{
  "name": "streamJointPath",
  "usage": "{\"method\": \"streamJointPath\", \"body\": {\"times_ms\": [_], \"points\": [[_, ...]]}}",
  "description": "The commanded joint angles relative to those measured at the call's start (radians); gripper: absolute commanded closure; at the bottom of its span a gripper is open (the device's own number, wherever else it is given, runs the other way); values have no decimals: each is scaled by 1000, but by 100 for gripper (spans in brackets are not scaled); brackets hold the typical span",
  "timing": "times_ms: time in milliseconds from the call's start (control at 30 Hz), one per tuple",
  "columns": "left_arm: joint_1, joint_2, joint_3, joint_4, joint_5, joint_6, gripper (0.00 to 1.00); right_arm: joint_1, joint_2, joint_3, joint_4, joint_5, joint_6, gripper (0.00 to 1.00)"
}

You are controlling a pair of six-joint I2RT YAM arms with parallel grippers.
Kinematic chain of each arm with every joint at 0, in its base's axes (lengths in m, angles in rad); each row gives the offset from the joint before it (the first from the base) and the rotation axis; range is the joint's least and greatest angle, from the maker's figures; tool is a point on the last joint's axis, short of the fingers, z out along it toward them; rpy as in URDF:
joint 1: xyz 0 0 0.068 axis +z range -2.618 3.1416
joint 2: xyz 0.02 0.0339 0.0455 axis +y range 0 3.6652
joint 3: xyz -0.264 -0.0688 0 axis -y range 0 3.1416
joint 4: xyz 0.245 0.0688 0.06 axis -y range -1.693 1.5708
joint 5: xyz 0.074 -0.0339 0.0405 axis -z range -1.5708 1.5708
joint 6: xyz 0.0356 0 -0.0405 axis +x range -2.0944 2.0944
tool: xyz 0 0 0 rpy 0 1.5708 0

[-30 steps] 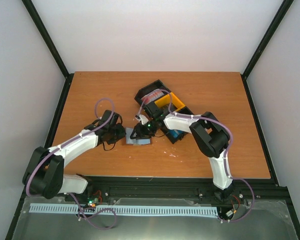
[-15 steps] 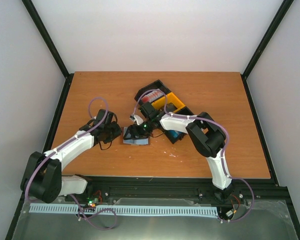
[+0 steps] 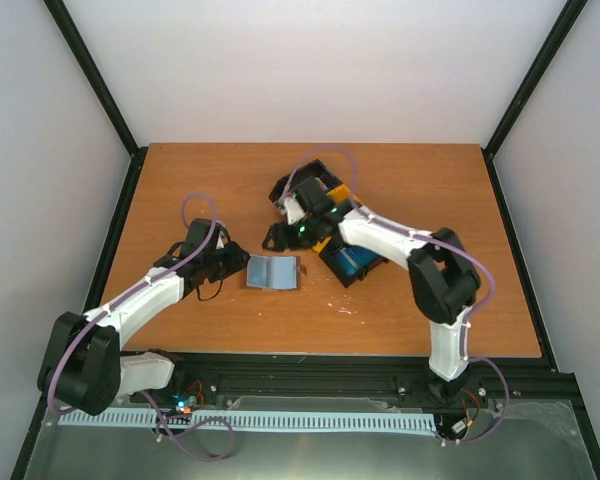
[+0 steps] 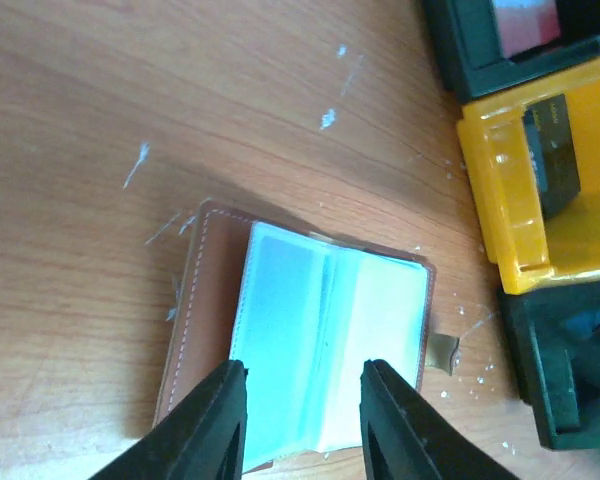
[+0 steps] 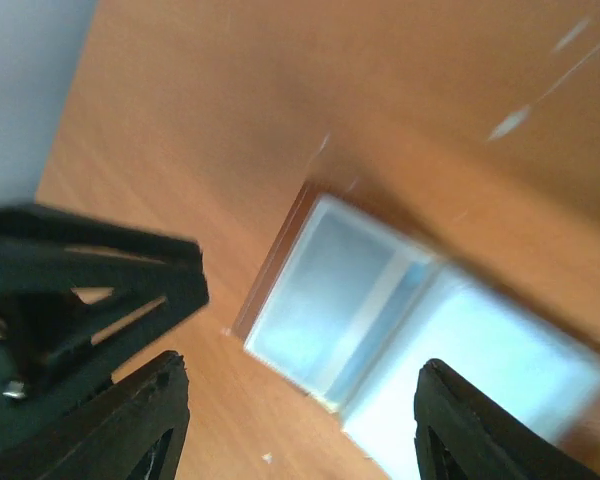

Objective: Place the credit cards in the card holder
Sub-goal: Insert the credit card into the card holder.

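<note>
Lying open and flat at centre of the overhead frame: brown leather-like bifold card holder (image 3: 272, 272), pale grey-blue sleeves upward, on orange-brown wooden table (image 3: 180, 180). Left gripper (image 3: 232, 266) just left of it, fingers (image 4: 215, 425) partly parted, gripping nothing. Right gripper (image 3: 275, 239) just above it in frame, fingers (image 5: 130, 420) spread wide, empty. Dark credit cards (image 4: 552, 150) in yellow plastic bin (image 4: 500, 190); red-and-white credit card (image 4: 525, 20) in black plastic bin (image 4: 460, 50), upper right of the left wrist view.

Brown leather-like bifold card holder (image 4: 310, 330): white stitching noted, lining pale grey-blue. Rectangular plastic bin (image 4: 500, 200) recorded yellow; second plastic bin (image 4: 458, 55) black. Thin card (image 4: 525, 20) inside appears red-and-white. Wood-grain tabletop (image 4: 100, 120) orange-brown.
</note>
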Motion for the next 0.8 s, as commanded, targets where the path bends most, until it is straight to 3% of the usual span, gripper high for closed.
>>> {"method": "streamJointPath", "body": {"times_ms": [0, 167, 367, 567, 767], "points": [[22, -9, 43, 72, 75, 106, 62, -129, -127, 69, -134, 151, -93, 38], [26, 96, 137, 171, 270, 191, 45, -276, -73, 202, -316, 202, -238, 38], [25, 282, 276, 221, 392, 237, 42, -331, 69, 387, -475, 304, -410, 44], [24, 467, 420, 181, 408, 269, 38, -331, 207, 548, -555, 310, -440, 46], [14, 588, 488, 200, 398, 198, 42, -317, 276, 573, -575, 372, -435, 43]]}}
